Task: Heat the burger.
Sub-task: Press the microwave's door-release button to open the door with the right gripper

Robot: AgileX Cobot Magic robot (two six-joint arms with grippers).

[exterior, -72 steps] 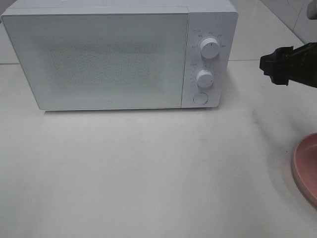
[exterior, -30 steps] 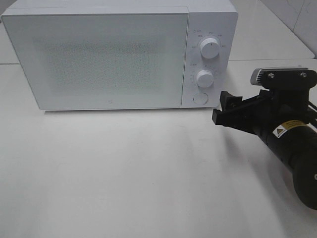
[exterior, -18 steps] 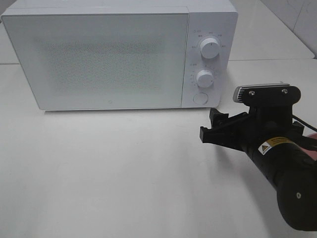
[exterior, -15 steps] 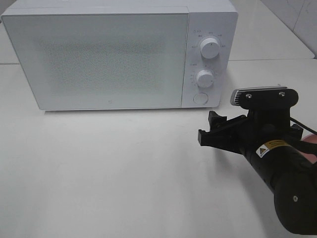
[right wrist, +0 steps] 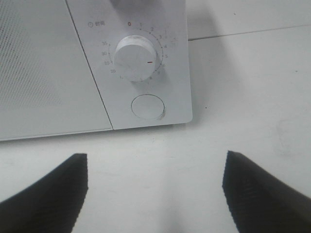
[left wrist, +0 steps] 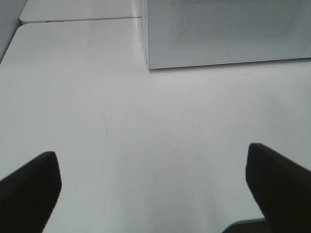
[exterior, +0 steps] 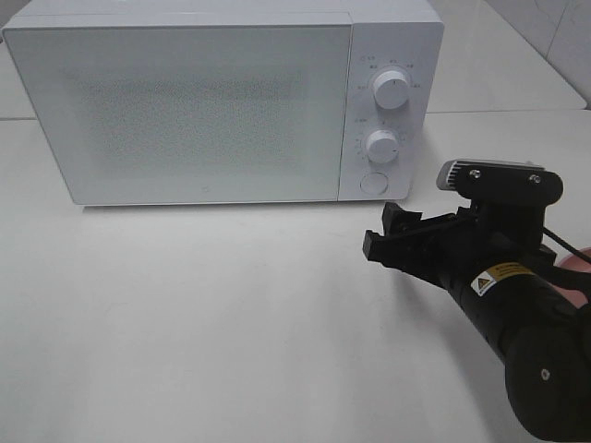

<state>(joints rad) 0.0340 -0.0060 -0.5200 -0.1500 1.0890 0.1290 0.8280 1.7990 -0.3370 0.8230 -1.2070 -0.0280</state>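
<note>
Two claws released: left claw (left wrist: pixel 150 151), right claw (exterior: pixel 380 231); white tabletop (exterior: pixel 203 314), microwave (exterior: pixel 185 111) shut.

The black arm (exterior: pixel 531 360) and right end effector (exterior: pixel 380 233) carry a yellow label (exterior: pixel 490 277).

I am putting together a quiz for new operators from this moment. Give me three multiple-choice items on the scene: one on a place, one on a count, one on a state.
1. Where is the right gripper?
A) in front of the control panel of the microwave
B) on top of the microwave
C) at the microwave's left end

2. How many round knobs does the panel carry?
A) one
B) two
C) four

3. How is the microwave door?
A) wide open
B) removed
C) shut

Answers:
1 A, its open jaws face the button in the right wrist view.
2 B, an upper knob and a lower knob.
3 C, the door sits flush with the panel.
</note>
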